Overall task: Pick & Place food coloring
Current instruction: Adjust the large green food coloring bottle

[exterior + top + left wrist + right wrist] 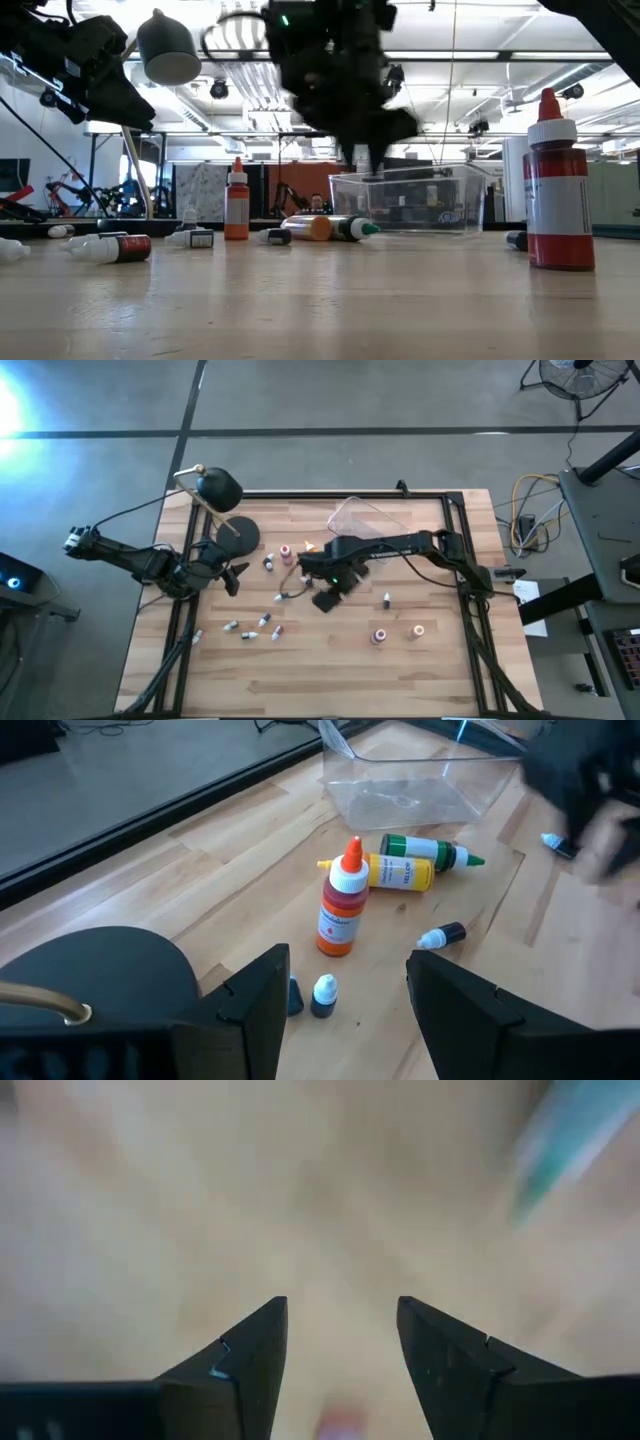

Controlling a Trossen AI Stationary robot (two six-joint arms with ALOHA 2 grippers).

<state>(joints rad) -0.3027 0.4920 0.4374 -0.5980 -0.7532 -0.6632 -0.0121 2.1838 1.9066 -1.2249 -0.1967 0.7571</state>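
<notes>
Food coloring bottles lie scattered on the wooden table. An orange one [342, 910] stands upright, with a yellow one [400, 872] and a green one [430, 850] lying on their sides beside it. Small ones [264, 620] lie near the left front, and two more [379, 636] stand at the right front. My right gripper [342, 1340] hangs open above the table's middle [335, 585], pointing down, with nothing between its fingers. My left gripper [348, 990] is open too and waits at the table's left [235, 575], in front of the lamp's base.
A clear plastic tub [360, 518] stands at the far middle of the table. A black desk lamp [218, 488] stands at the far left, its round base [240, 535] beside my left gripper. A large red bottle [560, 190] stands close to the low camera.
</notes>
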